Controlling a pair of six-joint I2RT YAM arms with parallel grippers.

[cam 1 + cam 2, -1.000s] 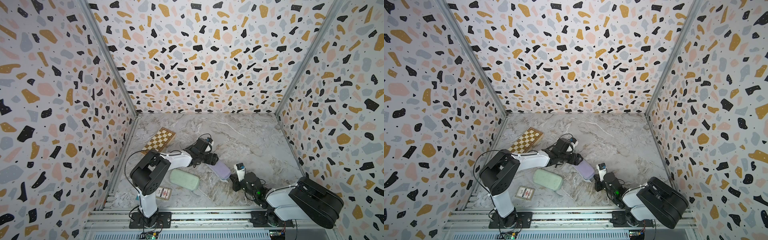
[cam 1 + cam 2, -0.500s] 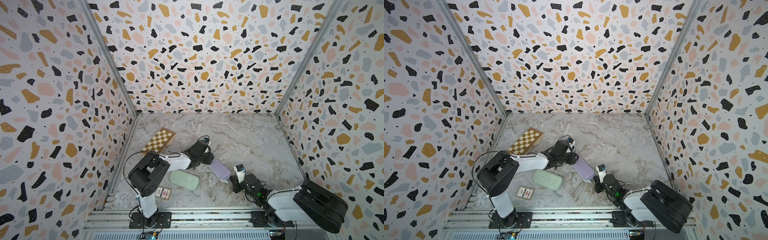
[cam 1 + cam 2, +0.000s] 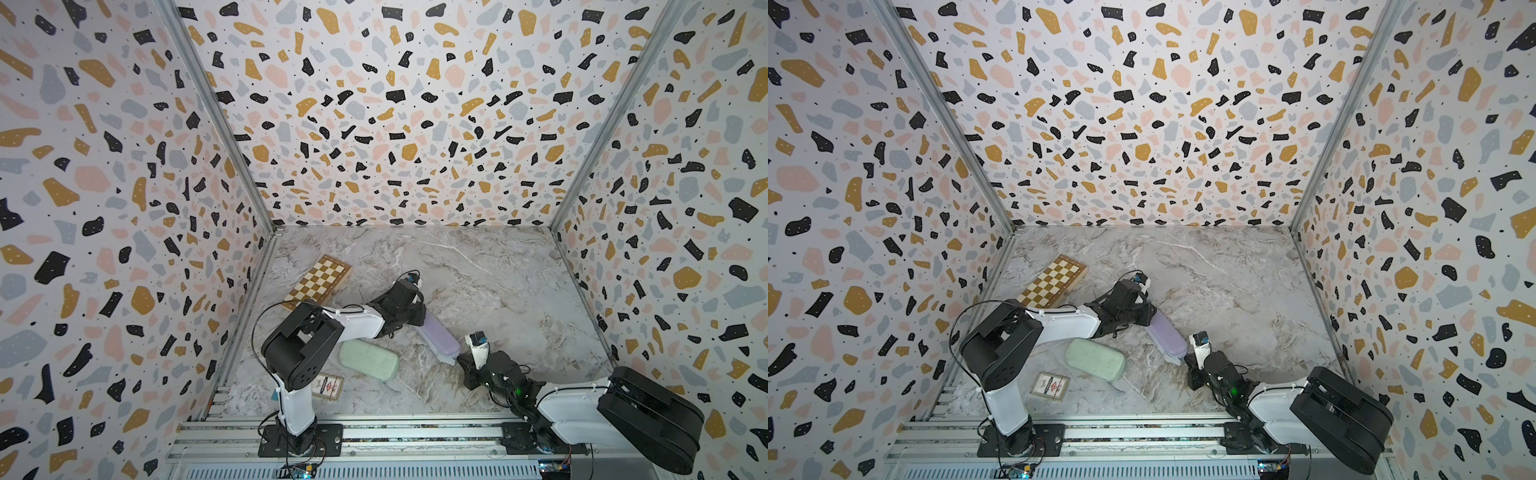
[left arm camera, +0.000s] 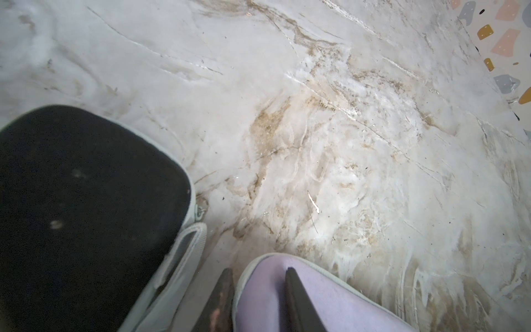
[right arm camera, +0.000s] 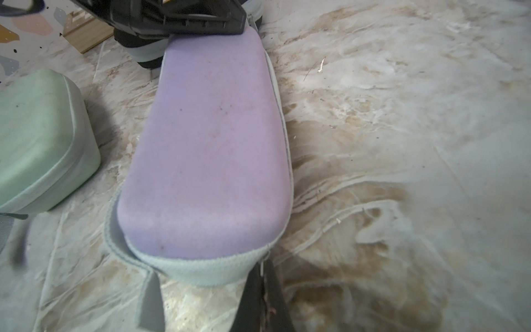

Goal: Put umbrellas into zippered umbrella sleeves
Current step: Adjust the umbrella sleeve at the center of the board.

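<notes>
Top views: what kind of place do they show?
Probably a robot test booth: terrazzo-patterned walls enclose a marble-look tabletop, and the left arm and right arm stand on an aluminium rail.

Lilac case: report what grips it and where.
The left tool pinches the lilac case by the rim of its far end; the right tool, shut, seems to pinch the zip pull at the near end.

Both top views look from high above the lilac sleeve [image 3: 440,338], on its arm-base side, steeply down and forward over the whole tabletop [image 3: 478,266], far off, sharing nearly everything; the left wrist camera sits close over the sleeve's far end, facing the tabletop beyond; the right wrist camera sits low just off its near end, looking along its length; both wrist views share that sleeve.
</notes>
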